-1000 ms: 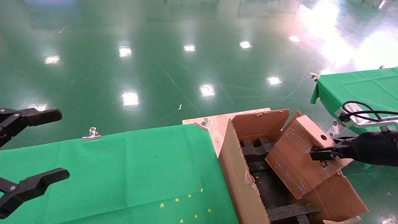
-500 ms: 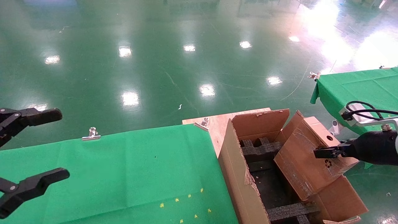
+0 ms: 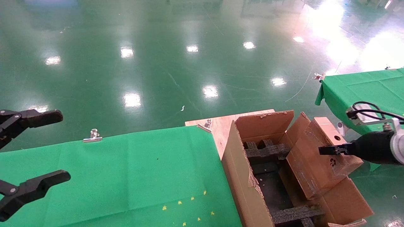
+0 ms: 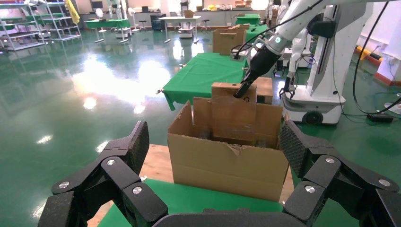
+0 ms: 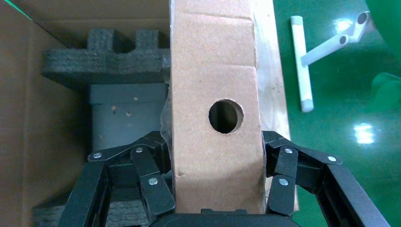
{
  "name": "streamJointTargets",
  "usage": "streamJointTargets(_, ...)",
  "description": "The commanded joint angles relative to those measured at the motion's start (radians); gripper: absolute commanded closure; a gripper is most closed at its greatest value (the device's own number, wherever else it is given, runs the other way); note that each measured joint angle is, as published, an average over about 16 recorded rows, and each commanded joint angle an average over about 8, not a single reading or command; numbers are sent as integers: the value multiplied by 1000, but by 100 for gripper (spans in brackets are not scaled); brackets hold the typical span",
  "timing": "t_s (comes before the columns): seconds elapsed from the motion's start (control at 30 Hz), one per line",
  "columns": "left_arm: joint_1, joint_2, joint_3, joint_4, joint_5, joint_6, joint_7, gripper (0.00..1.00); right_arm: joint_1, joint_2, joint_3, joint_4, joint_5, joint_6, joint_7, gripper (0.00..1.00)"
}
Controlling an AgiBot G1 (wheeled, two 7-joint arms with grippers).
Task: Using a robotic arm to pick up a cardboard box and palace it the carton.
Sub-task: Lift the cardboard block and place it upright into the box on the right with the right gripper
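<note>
The cardboard box [image 3: 318,160], brown with a round hole in its narrow face, leans tilted with its lower end inside the carton [image 3: 243,179], along the carton's right side. My right gripper [image 3: 328,150] is shut on the box's upper end just below the hole. In the right wrist view, the gripper [image 5: 216,184] has a finger on each broad side of the box [image 5: 215,94], above black foam inserts [image 5: 108,56]. My left gripper [image 3: 50,148] hangs open and empty at the far left over the green table. In its wrist view the gripper [image 4: 215,144] faces the carton [image 4: 227,165].
A green-clothed table [image 3: 110,176] lies left of the carton, its cloth held by metal clips [image 3: 93,136]. A wooden board [image 3: 221,126] is under the carton. A second green table [image 3: 363,88] stands at the right. All around is a shiny green floor.
My right gripper has carried the box a little to the right, and the box's lower end has sunk deeper into the carton. The left arm has not moved.
</note>
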Motion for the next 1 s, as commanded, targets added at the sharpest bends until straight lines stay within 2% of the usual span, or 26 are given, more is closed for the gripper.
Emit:
streamJointTargets(0.03,0,0,0,0,0,0,0,0,-5,-13,-6,6,-34,0,43,100)
streamJointTargets(0.43,0,0,0,0,0,0,0,0,-40,-64,-33,9,-122,21,154,100)
streamJointTargets(1.0,0,0,0,0,0,0,0,0,-153,-130,-91,-3,-224,110,282,100)
